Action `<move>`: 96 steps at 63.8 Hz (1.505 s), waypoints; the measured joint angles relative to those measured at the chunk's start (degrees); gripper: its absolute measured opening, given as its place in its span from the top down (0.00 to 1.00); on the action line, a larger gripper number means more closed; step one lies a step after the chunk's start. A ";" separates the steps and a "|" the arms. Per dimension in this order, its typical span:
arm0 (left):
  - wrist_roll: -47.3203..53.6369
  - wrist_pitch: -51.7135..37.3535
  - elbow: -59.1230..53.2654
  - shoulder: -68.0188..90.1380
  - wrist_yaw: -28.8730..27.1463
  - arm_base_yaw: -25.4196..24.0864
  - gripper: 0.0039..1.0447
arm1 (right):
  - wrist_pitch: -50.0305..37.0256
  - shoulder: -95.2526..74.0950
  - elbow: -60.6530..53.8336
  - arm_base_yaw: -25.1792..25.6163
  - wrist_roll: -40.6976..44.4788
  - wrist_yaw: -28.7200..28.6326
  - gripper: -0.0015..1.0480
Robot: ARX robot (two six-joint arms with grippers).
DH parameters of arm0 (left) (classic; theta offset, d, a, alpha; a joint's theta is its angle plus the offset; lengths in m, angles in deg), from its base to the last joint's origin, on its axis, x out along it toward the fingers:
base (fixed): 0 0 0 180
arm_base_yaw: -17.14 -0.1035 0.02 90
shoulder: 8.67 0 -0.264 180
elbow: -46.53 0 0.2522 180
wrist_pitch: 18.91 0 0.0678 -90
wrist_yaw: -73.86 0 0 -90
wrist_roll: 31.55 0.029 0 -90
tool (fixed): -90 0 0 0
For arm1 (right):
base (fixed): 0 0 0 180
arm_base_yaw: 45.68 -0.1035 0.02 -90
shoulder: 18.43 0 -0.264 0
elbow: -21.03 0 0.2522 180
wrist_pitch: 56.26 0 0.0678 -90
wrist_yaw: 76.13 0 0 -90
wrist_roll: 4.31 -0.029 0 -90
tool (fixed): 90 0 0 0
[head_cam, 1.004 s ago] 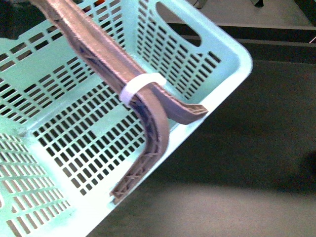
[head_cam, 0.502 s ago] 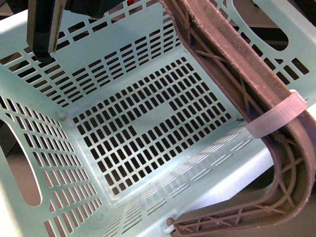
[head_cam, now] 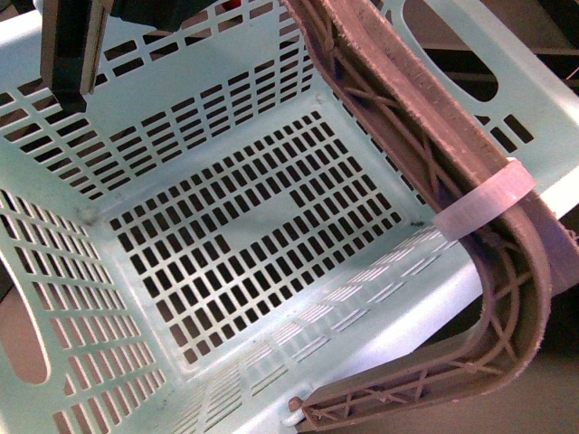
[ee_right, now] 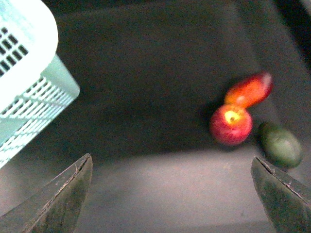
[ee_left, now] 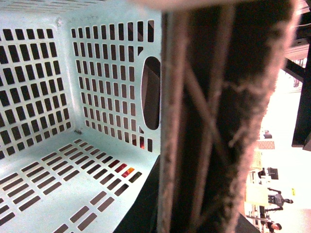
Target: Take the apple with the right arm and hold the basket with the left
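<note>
The pale turquoise slatted basket point(head_cam: 271, 226) fills the front view, lifted and tilted so that its empty inside faces the camera. Its brown handle point(head_cam: 425, 154) carries a white clip point(head_cam: 484, 201). My left gripper point(head_cam: 72, 54) is shut on the basket at its far side; the left wrist view shows the handle point(ee_left: 214, 116) very close and the basket's inside point(ee_left: 58, 97). In the right wrist view the red apple point(ee_right: 231, 124) with a yellow patch lies on the dark surface. My right gripper point(ee_right: 172, 194) is open, above and short of the apple.
A red-orange elongated fruit point(ee_right: 249, 90) touches the apple's far side. A dark green fruit point(ee_right: 280, 144) lies just beside the apple. A basket corner point(ee_right: 24, 73) hangs at the edge of the right wrist view. The surface under the right gripper is grey.
The basket has swung round so that its inside now faces the front camera. Over the last half second it has shifted a little to the left.
</note>
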 joint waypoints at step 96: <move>0.04 0.00 0.00 0.04 -0.26 -0.02 0.94 | -58.97 -114.86 32.76 23.17 6.75 -0.33 0.09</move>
